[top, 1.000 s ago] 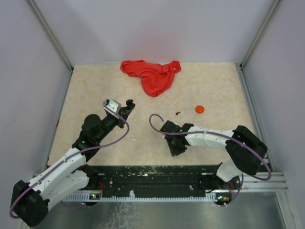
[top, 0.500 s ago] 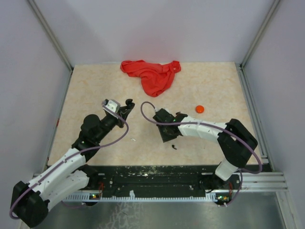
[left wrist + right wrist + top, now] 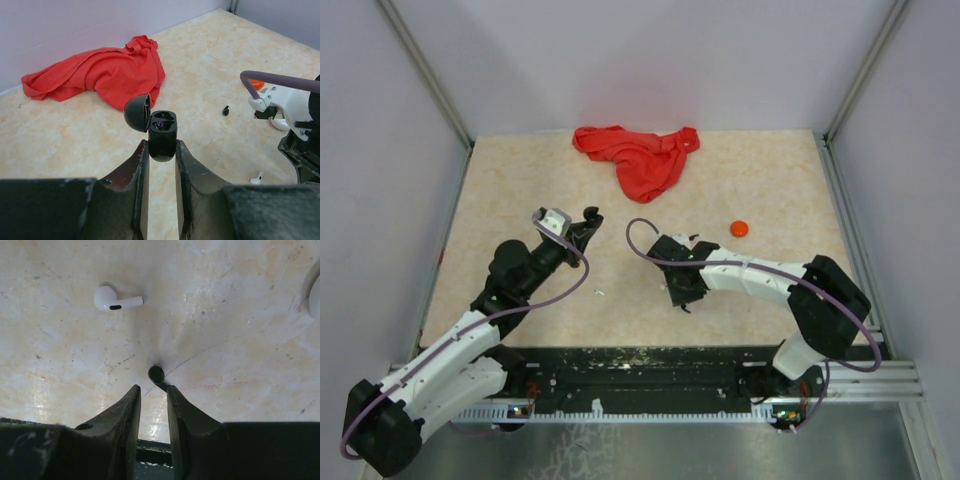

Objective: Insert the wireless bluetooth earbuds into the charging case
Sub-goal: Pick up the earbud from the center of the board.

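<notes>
1. Here, my left gripper [image 3: 161, 146] is clamped on the lower body of the black charging case [image 3: 163, 131]. It holds the case upright over the left half of the table [image 3: 60, 140], lid hinged open, both sockets looking empty.
2. My right gripper [image 3: 153, 390] hangs low over the near middle of the table. Its jaws are a narrow slit apart and pinch nothing that I can see.
3. A black earbud [image 3: 156, 374] lies on the table just beyond those tips, its stem end meeting my right finger.
4. A white earbud [image 3: 115, 299] lies on its side near it, to the left. A second black earbud [image 3: 226, 110] sits farther out, and a red cloth [image 3: 105, 75] is heaped at the far edge.
5. I judge the earbud featherlight, rigid and glossy, so it is likely to skid or squirt out from under a hard pinch.
6. I would take it across the stem with a gentle squeeze, leaving the bulb free to drop into a socket.
7. The case seems stiff and smooth, and my low hold keeps its mouth clear.
</notes>
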Tool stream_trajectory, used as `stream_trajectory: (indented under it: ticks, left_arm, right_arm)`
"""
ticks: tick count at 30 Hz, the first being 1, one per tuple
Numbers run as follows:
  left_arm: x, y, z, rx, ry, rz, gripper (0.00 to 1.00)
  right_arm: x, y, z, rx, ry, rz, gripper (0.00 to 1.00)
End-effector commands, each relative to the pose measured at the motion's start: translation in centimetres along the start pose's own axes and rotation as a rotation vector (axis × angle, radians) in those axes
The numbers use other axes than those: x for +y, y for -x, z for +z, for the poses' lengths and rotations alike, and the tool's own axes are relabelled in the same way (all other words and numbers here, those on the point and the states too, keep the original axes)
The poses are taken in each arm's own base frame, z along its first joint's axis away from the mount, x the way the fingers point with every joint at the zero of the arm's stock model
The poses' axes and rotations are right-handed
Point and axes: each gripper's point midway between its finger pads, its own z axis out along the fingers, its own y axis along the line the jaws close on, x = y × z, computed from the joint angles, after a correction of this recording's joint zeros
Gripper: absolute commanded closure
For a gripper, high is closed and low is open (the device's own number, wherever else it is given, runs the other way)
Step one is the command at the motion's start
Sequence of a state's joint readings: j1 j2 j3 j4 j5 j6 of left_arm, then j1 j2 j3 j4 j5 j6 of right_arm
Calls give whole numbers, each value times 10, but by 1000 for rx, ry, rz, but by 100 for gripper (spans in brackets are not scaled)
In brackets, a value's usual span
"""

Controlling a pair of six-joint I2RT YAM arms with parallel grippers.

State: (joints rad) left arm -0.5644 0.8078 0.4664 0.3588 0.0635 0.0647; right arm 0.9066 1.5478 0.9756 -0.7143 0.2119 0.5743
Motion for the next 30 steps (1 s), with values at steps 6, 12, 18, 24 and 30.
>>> stream_trajectory:
  ticks: [6, 12, 18, 24, 30]
  left_arm:
    - [-1, 9, -1, -42, -9, -15, 99]
    - [-2, 9, 0, -41, -16, -19, 99]
    - [-3, 9, 0, -41, -19, -23, 99]
    - [-3, 9, 0, -42, -23, -26, 99]
    - [-3, 7, 1, -38, -24, -30, 99]
  right_arm:
    - [0, 3, 7, -38, -26, 102, 71]
    - [3, 1, 16, -27, -20, 113, 71]
    - [2, -4, 22, -6, -34, 117, 72]
    - [0, -7, 28, 5, -50, 113, 73]
    - [1, -8, 32, 12, -53, 111, 79]
